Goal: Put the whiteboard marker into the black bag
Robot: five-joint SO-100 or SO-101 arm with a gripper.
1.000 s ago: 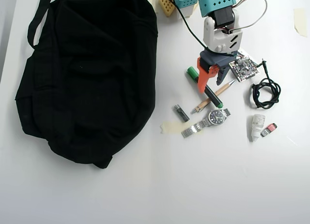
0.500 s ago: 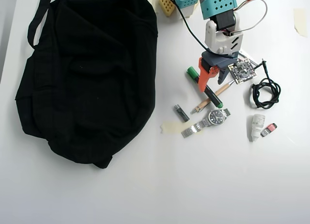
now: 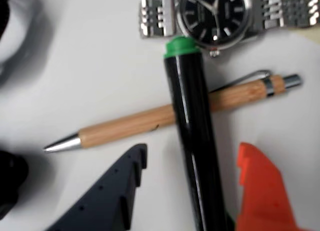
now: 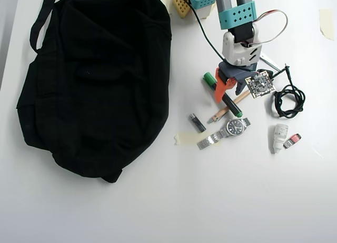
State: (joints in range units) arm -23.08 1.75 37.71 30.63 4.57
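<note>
The whiteboard marker [image 3: 192, 106] has a black barrel and lies on the white table across a tan wooden pen [image 3: 125, 123]. Its small green end [image 3: 181, 47] points at a wristwatch [image 3: 215, 13]. My gripper [image 3: 194, 148] is open, with the dark finger left of the barrel and the orange finger right of it, neither touching. In the overhead view the gripper [image 4: 229, 94] stands over the marker [image 4: 233, 105], whose green cap [image 4: 210, 78] points up-left. The black bag [image 4: 95, 80] lies flat at the left, apart from the marker.
In the overhead view a watch [image 4: 231, 128], a short grey cylinder [image 4: 197, 122] and a piece of tape [image 4: 184, 139] lie below the marker. A black cable [image 4: 287, 98], a white bottle [image 4: 279, 136] and a small red item [image 4: 293, 141] lie to the right.
</note>
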